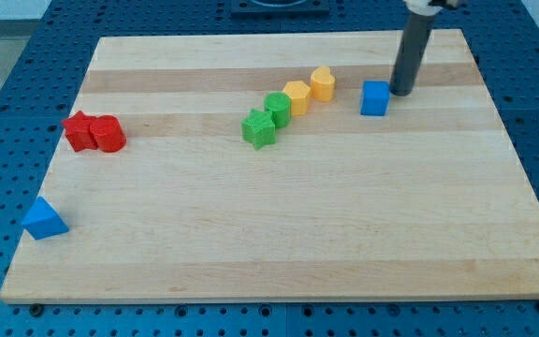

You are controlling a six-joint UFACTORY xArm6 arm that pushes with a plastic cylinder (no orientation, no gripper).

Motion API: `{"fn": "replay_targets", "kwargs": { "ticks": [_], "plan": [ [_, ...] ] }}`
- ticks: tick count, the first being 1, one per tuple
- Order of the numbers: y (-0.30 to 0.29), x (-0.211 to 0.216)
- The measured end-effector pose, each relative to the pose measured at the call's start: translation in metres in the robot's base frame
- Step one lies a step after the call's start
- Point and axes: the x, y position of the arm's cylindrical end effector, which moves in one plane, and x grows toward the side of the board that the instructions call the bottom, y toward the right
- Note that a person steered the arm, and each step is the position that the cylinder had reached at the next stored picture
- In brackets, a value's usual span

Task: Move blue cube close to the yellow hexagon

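Blue cube [374, 97] sits toward the view's top right of the wooden surface [279, 234], apart from the diagonal row of blocks at the view's centre. My tip [402, 92] stands just beside the cube on its right side, close enough that I cannot tell whether it touches. I carry no jaws, only a straight dark rod, so there is nothing to spread or press together.

The yellow hexagon [297, 96] lies to the cube's left, with a yellow heart-like block [322, 83] between the two and slightly higher in the view. A green cylinder-like block [277, 108] and a green star [259, 128] carry the row on down to the left. By my judgement the task is partly along: the cube is near the row but a clear gap remains to the hexagon, and the yellow heart stands partly in the straight path. With the tip on the cube's right, a leftward push, angled a little toward the view's bottom, looks like what is left.

Elsewhere, two red blocks [94, 133], touching each other, rest at the view's left, and a blue triangular block [44, 219] lies near the lower left corner. The board rests on a blue perforated table [7, 94]; little else of the room shows.
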Motion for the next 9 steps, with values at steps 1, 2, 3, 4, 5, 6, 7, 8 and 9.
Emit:
{"fn": "replay_targets", "kwargs": {
  "ticks": [1,2,3,4,5,6,7,8,9],
  "plan": [
    [-0.022,0.000],
    [-0.011,0.000],
    [0.037,0.000],
    [0.055,0.010],
    [0.041,0.013],
    [0.019,0.013],
    [-0.007,0.015],
    [-0.027,0.018],
    [-0.035,0.018]
  ]
}}
